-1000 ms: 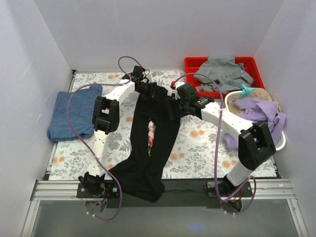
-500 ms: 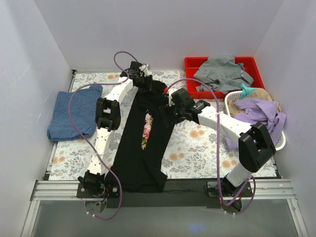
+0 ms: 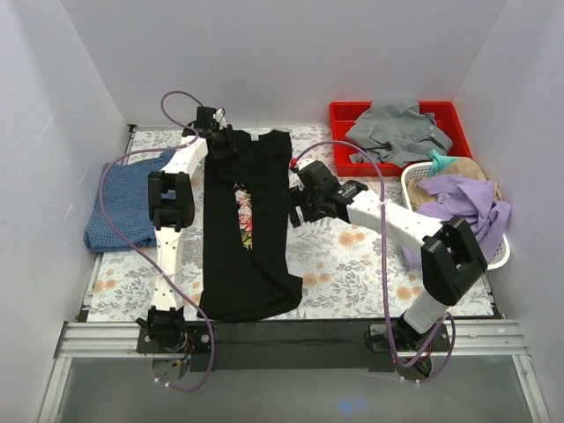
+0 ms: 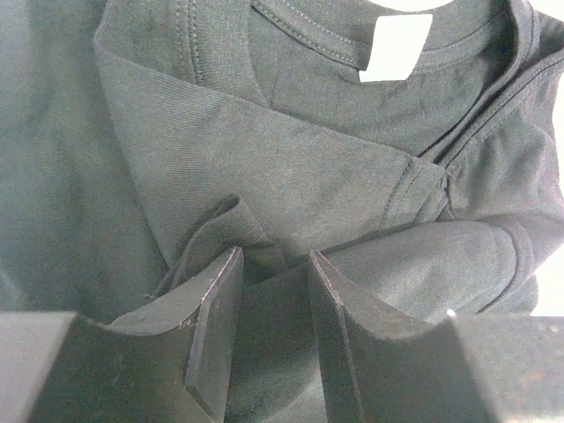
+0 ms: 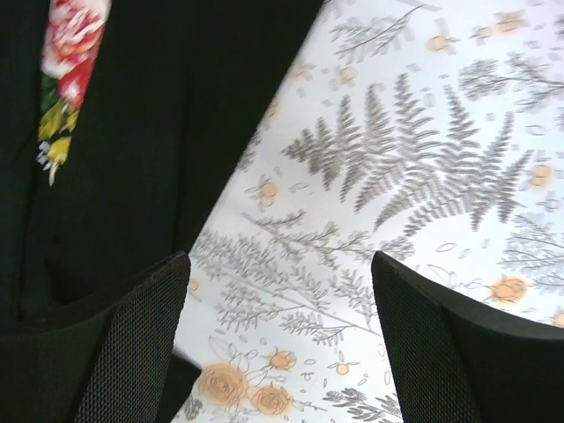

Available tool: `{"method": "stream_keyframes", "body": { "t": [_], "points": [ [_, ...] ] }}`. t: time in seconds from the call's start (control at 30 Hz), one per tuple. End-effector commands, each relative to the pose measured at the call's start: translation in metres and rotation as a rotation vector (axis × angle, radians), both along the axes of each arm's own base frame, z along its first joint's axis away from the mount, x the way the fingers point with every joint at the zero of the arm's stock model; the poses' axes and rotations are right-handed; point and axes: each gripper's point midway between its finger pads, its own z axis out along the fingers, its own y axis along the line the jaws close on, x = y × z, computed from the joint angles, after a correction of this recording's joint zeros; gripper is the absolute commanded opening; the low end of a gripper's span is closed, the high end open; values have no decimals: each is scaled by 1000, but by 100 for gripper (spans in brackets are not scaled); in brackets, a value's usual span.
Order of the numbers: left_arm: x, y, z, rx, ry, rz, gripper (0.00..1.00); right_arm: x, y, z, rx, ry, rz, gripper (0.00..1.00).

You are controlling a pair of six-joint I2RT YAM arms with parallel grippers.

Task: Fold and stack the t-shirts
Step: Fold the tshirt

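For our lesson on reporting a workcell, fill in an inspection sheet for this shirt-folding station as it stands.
Surface: floral tablecloth, lying flat.
Job's things: black t-shirt laid lengthwise, rose print showing; blue t-shirt folded at the left edge.
Clutter: red bin holding grey garment; white basket holding purple cloth.
Hands: left hand part open over a fold near the black shirt's collar; right hand open, empty, over its right edge.
Cables: purple cables loop along both arms.
Surroundings: white walls; metal rail at the near edge.
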Motion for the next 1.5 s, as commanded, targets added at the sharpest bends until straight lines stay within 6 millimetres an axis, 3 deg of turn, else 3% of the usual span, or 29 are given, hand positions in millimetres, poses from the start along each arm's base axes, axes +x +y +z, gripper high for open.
{"method": "stream_keyframes", "body": {
  "t": [0.0, 0.1, 0.2, 0.3, 0.33, 0.4, 0.43, 0.47, 0.5, 0.53, 0.57, 0.6, 0.63, 0.67, 0.7, 0.73, 0.77, 0.87, 0.9, 1.07, 1.3, 1.47],
  "points": [
    [-3, 16, 29, 35, -35, 58, 35, 34, -8, 27, -23, -121, -154, 89],
    [9, 0, 96, -62, -169, 31, 36, 50, -11, 43, 1, -159, -201, 90],
    [12, -13, 144, -135, -251, -2, 37, 53, 13, 55, 106, -165, -102, 90],
    [8, -22, 190, -204, -315, -30, 37, 43, 38, 54, 172, -103, 20, 89],
    [3, -24, 196, -220, -315, -32, 37, 31, 51, 51, 213, -50, 97, 89],
    [-10, -26, 204, -228, -291, -27, 37, 17, 58, 49, 234, 2, 169, 88],
    [-22, -21, 224, -221, -299, -3, 37, 1, 57, 43, 217, 47, 206, 88],
    [-40, -21, 201, -201, -205, 19, 36, -8, 56, 40, 195, 53, 254, 88],
    [-52, -15, 194, -168, -170, 63, 35, -21, 50, 34, 173, 73, 288, 86],
    [-76, -13, 206, -153, -156, 75, 35, -39, 47, 28, 139, 104, 325, 85],
    [-107, -18, 168, -123, -49, 71, 34, -49, 43, 24, 107, 110, 345, 84],
    [-125, -17, 159, -104, -25, 100, 34, -59, 39, 30, 100, 94, 354, 84],
    [-149, -23, 184, -117, -73, 87, 34, -83, 37, 20, 88, 129, 398, 84],
    [-186, -33, 137, -82, 40, 68, 34, -97, 35, 17, 86, 147, 410, 84],
    [-203, -36, 131, -70, 60, 88, 34, -110, 34, 21, 81, 131, 421, 84],
    [-226, -40, 135, -75, 65, 81, 34, -125, 24, 9, 47, 172, 409, 83],
    [-254, -44, 108, -53, 135, 72, 34, -134, 20, 6, 38, 197, 380, 82],
    [-296, -64, 96, -107, 183, 40, 34, -161, 4, -13, 8, 242, 349, 77],
    [-313, -63, 76, -93, 235, 41, 33, -172, 3, -15, 22, 260, 341, 76],
    [-345, -62, 45, -61, 292, 49, 33, -195, -10, -44, 34, 282, 294, 76],
    [-351, -48, 36, -17, 268, 75, 33, -186, -10, -50, 181, 216, 176, 78],
    [-354, -37, 28, 21, 263, 107, 33, -182, 7, -39, 393, 227, 128, 78]
  ]
}}
